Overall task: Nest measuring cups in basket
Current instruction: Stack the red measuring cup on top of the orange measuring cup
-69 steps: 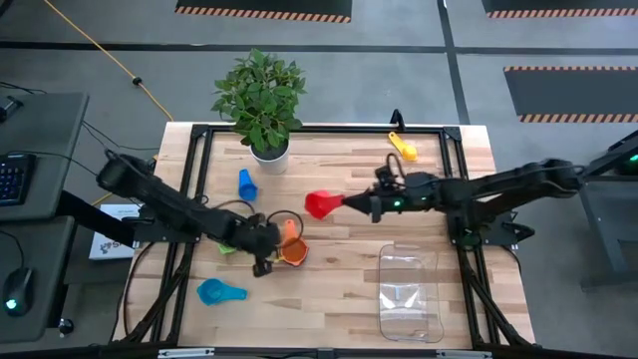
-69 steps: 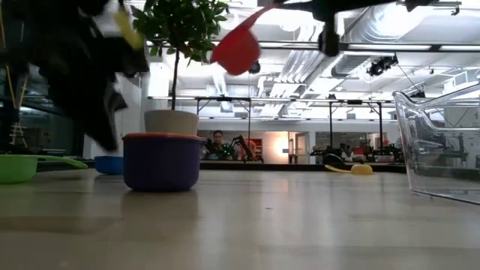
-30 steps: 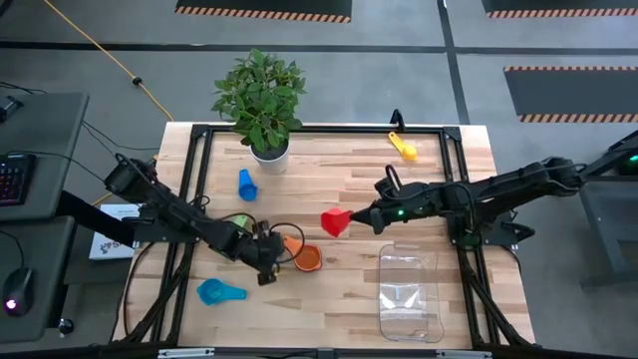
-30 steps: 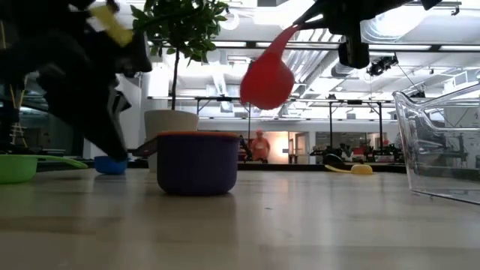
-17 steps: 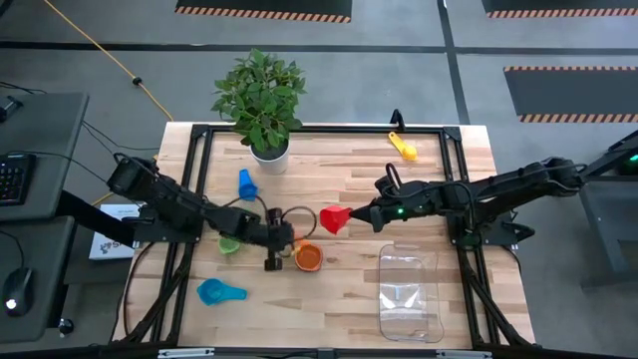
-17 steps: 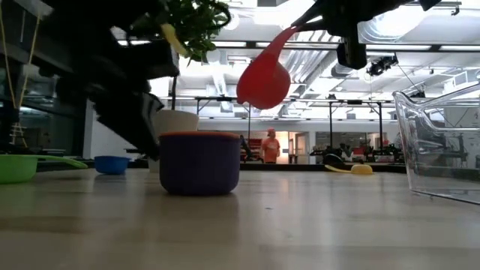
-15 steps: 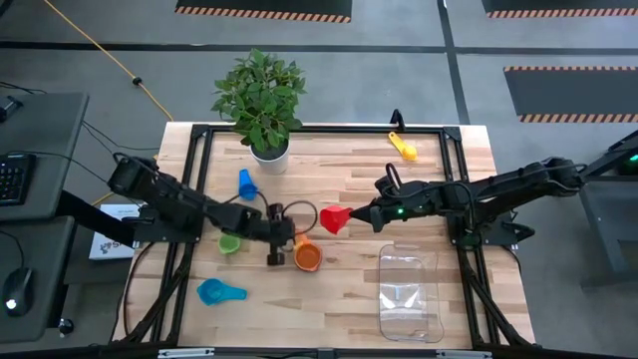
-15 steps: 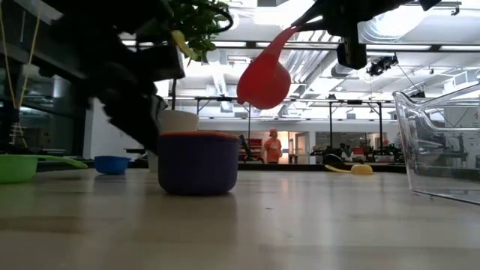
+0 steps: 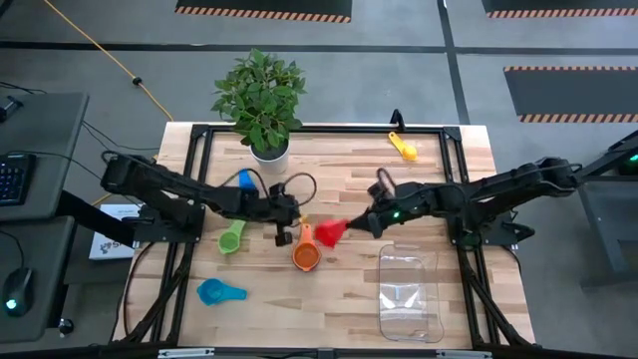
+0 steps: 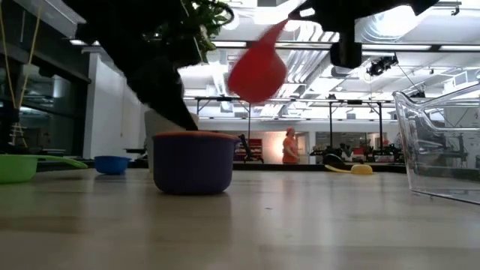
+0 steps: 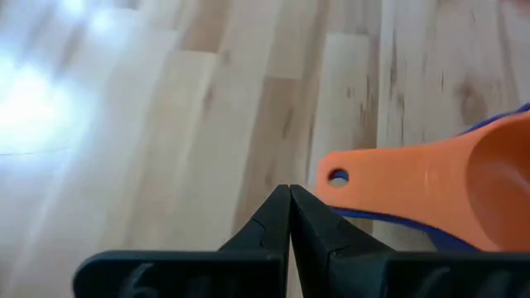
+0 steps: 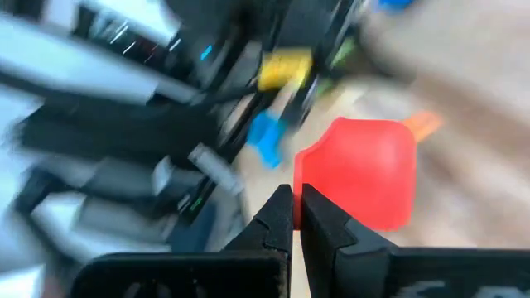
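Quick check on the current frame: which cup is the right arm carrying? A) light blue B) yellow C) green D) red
D. The right gripper is shut on the handle of the red cup, which hangs in the air beside the orange cup; the yellow, green and light blue cups all lie on the table.

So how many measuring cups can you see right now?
6, maybe 7. Yellow at the far edge, two blue and green on the left, orange mid-table over a dark blue one, red in the right gripper.

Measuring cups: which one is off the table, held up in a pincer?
The red cup, gripped by its handle in the right pincer; every other cup rests on the table.
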